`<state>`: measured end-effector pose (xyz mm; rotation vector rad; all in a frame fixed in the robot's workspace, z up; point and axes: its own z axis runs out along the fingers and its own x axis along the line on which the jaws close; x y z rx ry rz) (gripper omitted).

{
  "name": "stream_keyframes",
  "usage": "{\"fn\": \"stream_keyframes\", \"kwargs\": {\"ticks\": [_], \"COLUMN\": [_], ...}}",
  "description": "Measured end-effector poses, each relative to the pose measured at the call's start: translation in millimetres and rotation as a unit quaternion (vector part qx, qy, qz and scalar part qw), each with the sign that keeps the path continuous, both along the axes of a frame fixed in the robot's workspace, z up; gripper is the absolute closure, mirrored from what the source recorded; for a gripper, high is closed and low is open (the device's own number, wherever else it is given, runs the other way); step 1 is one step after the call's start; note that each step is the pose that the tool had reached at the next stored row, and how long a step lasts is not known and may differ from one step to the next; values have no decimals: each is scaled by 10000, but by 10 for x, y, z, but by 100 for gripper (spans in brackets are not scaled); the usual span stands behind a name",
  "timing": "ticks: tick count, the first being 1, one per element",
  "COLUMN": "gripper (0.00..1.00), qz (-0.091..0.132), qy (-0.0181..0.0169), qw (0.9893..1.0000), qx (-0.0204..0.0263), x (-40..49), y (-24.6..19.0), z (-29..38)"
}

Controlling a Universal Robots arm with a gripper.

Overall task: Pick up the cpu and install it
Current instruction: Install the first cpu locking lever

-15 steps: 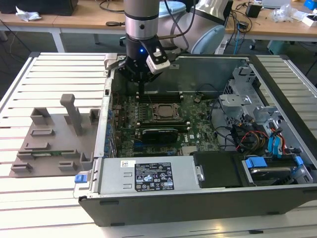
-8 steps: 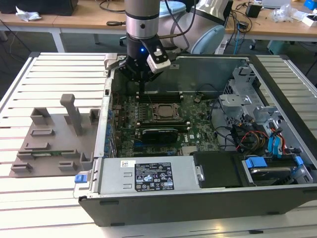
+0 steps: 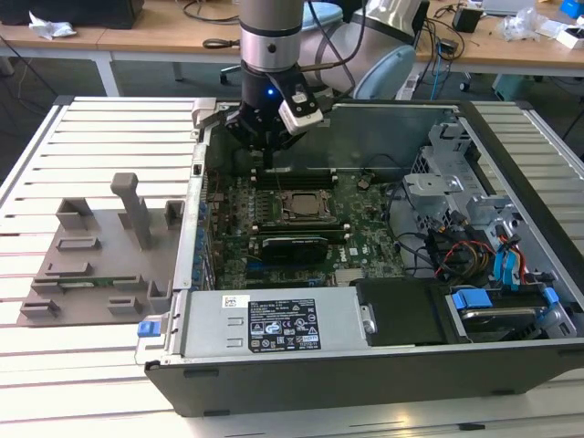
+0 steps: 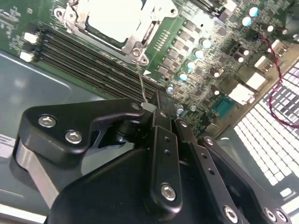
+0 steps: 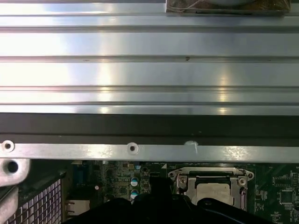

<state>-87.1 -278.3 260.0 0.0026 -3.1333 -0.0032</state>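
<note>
Cpu [image 4: 112, 21] cut off by frame edge, second wrist view.

Green motherboard [image 3: 301, 219] studded with black slots. Pale silver-white cpu [image 4: 114, 18] framed in bright metal socket frame [image 5: 210, 179]. Black gripper [image 4: 154, 109] with silver screws. Grey fixture plate [image 3: 100, 255] on the exterior view's left. Blue drive clips [image 3: 474, 301] on the exterior view's right. Ribbed silver-white table [image 3: 64, 146].

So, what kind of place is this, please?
Probably a robotics lab or workshop: an open computer case lies on a slatted metal table, a grey fixture plate beside it, and cluttered wooden desks behind.
</note>
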Motion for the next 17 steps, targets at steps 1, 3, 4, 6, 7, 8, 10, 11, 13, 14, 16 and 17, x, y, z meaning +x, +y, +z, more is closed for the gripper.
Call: {"fn": "stream_keyframes", "kwargs": {"ticks": [1, 3, 4, 6, 7, 8, 10, 11, 13, 14, 16, 17], "gripper": [89, 89, 89, 89, 89, 89, 89, 89, 89, 89, 89, 89], "qz": [0, 0, 0, 0, 0, 0, 0, -1, 0, 0, 0, -1], "qy": [0, 0, 0, 0, 0, 0, 0, 0, 0, 0, 0, 0], "qw": [10000, 10000, 10000, 10000, 10000, 10000, 10000, 10000, 10000, 10000, 10000, 10000], "qx": [0, 0, 0, 0, 0, 0, 0, 0, 0, 0, 0, 0], "x": [17, 52, 68, 114, 129, 142, 174, 185, 211, 240, 263, 276], "y": [0, 0, 0, 0, 0, 0, 0, 0, 0, 0, 0, 0], "z": [0, 0, 0, 0, 0, 0, 0, 0, 0, 0, 0, 0]}}
